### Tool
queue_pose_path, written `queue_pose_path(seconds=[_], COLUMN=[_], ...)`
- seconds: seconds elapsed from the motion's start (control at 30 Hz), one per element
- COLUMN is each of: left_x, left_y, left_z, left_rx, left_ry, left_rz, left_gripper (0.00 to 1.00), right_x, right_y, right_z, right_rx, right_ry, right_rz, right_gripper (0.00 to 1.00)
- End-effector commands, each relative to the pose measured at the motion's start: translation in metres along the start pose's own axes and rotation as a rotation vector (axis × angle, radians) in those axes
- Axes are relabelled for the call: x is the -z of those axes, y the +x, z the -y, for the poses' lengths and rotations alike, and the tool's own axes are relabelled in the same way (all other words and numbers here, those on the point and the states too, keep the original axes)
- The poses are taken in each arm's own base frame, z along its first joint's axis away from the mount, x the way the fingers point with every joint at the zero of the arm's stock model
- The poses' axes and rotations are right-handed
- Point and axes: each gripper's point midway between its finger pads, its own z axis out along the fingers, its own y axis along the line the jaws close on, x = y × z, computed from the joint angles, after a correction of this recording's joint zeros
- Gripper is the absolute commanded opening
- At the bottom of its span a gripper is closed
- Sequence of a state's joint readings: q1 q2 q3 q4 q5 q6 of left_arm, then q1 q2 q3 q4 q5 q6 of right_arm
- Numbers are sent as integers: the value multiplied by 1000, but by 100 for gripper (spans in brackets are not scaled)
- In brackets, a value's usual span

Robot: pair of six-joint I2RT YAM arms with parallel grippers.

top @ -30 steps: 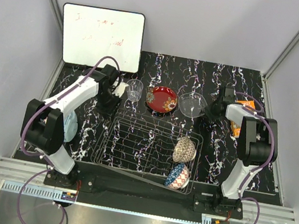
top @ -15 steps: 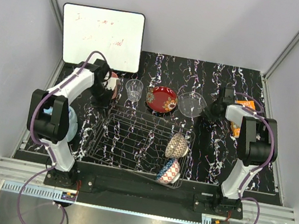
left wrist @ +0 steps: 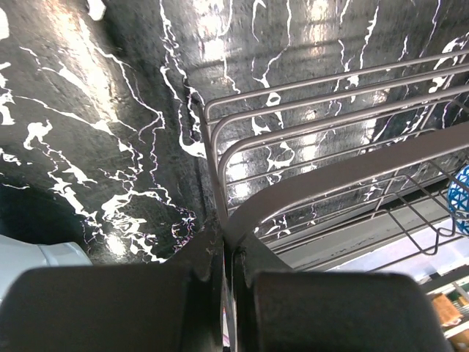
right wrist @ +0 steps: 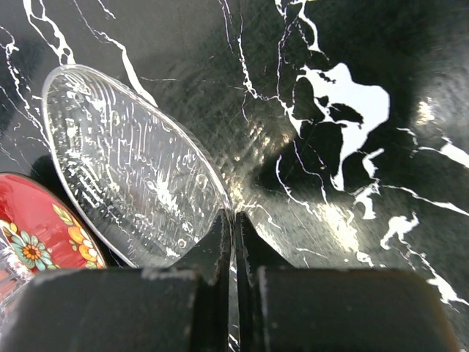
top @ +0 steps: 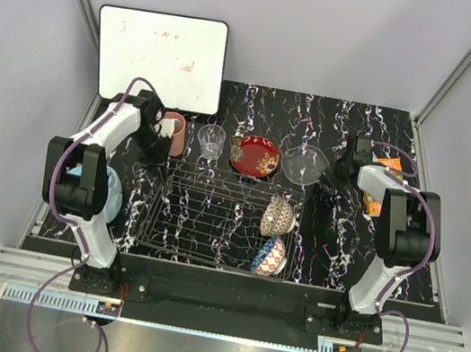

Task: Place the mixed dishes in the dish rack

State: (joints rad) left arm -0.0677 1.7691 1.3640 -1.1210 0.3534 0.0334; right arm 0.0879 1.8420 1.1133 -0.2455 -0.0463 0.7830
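Gripping the dish rack (top: pixel 201 216) and the clear glass bowl (right wrist: pixel 139 169) at once, we judge the bowl's loading to be the step in hand.

The rack sits mid-tabletop (top: pixel 266 108), looking slightly askew, with the left jaws clenched on a rim wire at its far-left corner. The right jaws are pinched shut on the glass bowl's thin rim, just behind the rack. The red gold-patterned plate (top: pixel 254 156) waits beside it. The beige speckled bowl (top: pixel 278 215) and blue patterned bowl (top: pixel 269 257) stand in the rack's right end. The salmon-pink cup (top: pixel 174 125) and small clear glass tumbler (top: pixel 212 142) wait behind. Next, we think, the bowl needs a careful lift over the far rim into free tines while the left holds the rack steady.
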Motion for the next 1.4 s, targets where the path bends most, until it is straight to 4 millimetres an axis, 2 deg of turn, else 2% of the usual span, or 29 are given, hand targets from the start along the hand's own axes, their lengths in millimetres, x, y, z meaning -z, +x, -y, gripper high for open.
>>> queue_pose_path(seconds=[0.0, 0.17, 0.3, 0.33, 0.4, 0.47, 0.5, 0.53, 0.57, 0.6, 0.73, 0.83, 0.97, 1.1, 1.17, 1.2, 1.23, 1.3, 1.33, 1.37], left_x=[-22, -17, -13, -11, -9, -4, -2, 0, 2, 4, 18, 33, 56, 86, 100, 110, 121, 139, 150, 156], left_y=[5, 5, 8, 8, 11, 11, 14, 12, 13, 15, 13, 9, 5, 2, -5, -8, -14, -18, -22, -23], left_z=[-10, 3, 12, 16, 19, 24, 25, 26, 25, 26, 32, 35, 43, 45, 43, 33, 28, 18, 13, 10], left_rx=[76, 62, 58, 49, 48, 36, 44, 34, 35, 39, 10, -16, -63, -113, -140, -124, -133, -123, -128, -126], left_ry=[45, 109, 161, 181, 202, 243, 251, 259, 260, 263, 278, 270, 260, 215, 166, 139, 95, 49, 16, -2], left_rz=[-61, -49, -53, -52, -62, -63, -78, -77, -82, -98, -80, -40, 25, 104, 154, 190, 229, 289, 327, 349], left_gripper=[0, 1, 10, 15, 41, 58, 72, 74, 76, 85, 87, 89, 91, 92, 92, 92, 92, 93, 93, 94], right_x=[16, 12, 9, 8, 6, 1, -1, -2, -5, -7, -15, -14, -7, 8, 22, 28, 42, 60, 80, 91], right_y=[-12, -10, -8, -7, -5, -2, 0, 1, 3, 4, 10, 8, 4, -10, -23, -29, -41, -52, -65, -69], right_z=[-2, -1, 1, 3, 5, 8, 10, 12, 14, 16, 19, 19, 14, 7, -3, -7, -17, -28, -41, -48], right_rx=[35, 26, 25, 25, 24, 24, 22, 19, 15, 17, 12, 16, 26, 47, 64, 71, 88, 108, 132, 143], right_ry=[6, 15, 23, 28, 35, 48, 55, 61, 68, 72, 83, 85, 69, 55, 30, 20, -8, -33, -67, -87], right_rz=[52, 40, 32, 30, 22, 10, 4, -2, -6, -12, -37, -25, -11, 50, 100, 120, 163, 205, 256, 278], right_gripper=[0, 0, 0, 0, 0, 5, 9, 15, 15, 15, 19, 1, 0, 0, 0, 0, 0, 0, 0, 0])
